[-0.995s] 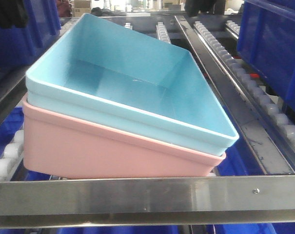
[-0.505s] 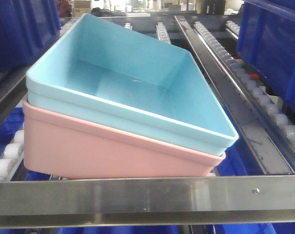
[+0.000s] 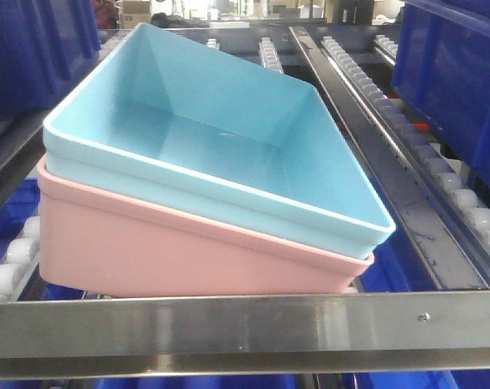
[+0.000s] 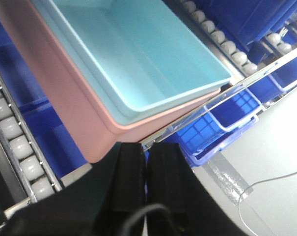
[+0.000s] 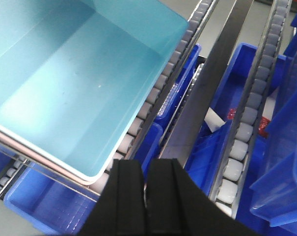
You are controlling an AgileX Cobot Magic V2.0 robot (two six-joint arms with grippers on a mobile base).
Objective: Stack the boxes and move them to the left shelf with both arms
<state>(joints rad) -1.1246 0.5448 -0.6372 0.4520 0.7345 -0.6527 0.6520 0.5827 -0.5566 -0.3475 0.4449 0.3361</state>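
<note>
The light blue matte plastic bin (image 3: pixel 220 138) sits nested in the salmon pink plastic bin (image 3: pixel 180 251) on the brushed steel roller shelf (image 3: pixel 245 324); left gripper (image 4: pixel 146 162) and right gripper (image 5: pixel 146 184), closed and empty, hang clear

Stack: I saw one box (image 3: pixel 220 121) nested inside the other box (image 3: pixel 188 255) | Support: both sat on the roller lanes (image 3: pixel 10 259) of the left shelf, directly behind its front rail (image 3: pixel 245 324) | Neighbours: bins (image 3: pixel 451 73) stood right and left of the stack, further bins (image 4: pixel 227 115) below the lanes.
</note>
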